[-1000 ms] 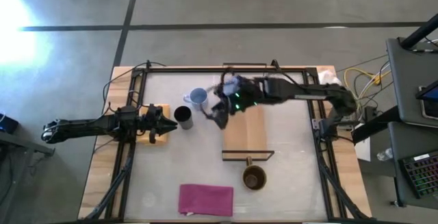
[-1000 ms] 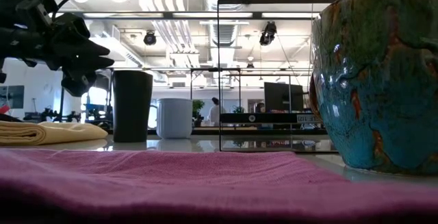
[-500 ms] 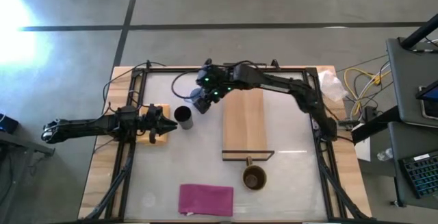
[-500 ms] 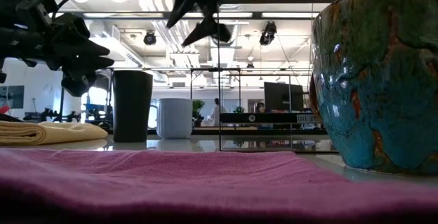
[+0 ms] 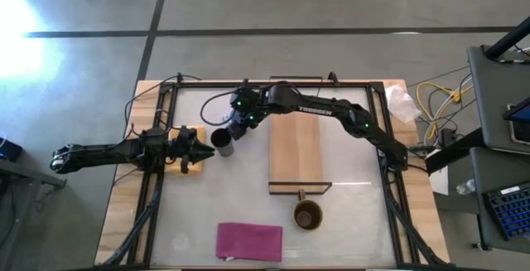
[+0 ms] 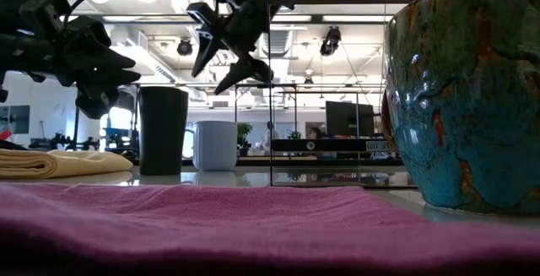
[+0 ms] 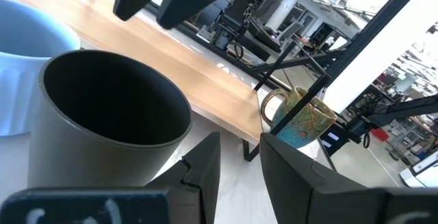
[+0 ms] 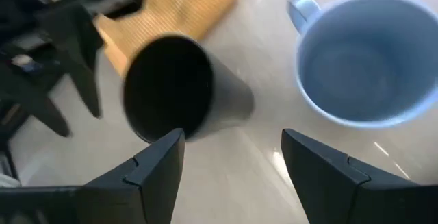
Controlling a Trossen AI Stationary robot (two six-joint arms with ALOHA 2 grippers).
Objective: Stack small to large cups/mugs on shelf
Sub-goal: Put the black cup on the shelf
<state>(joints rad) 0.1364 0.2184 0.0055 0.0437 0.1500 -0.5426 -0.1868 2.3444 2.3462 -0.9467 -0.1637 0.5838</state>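
On the tabletop [image 5: 348,221], I see my right end effector [image 6: 226,44] released above the black cup [image 5: 222,141]; the left end effector [image 5: 201,149] is released beside it.

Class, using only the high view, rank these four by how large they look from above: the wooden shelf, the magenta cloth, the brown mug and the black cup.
1. shelf
2. magenta cloth
3. brown mug
4. black cup, only slightly smaller than the mug, and partly covered by the right gripper, so that last ranking is unsure.

We see the black cup [image 5: 222,142] upright beside the light blue mug [image 8: 363,61] (handle outward), the brown mug [image 5: 307,215] just past the shelf [image 5: 295,146] frame end.
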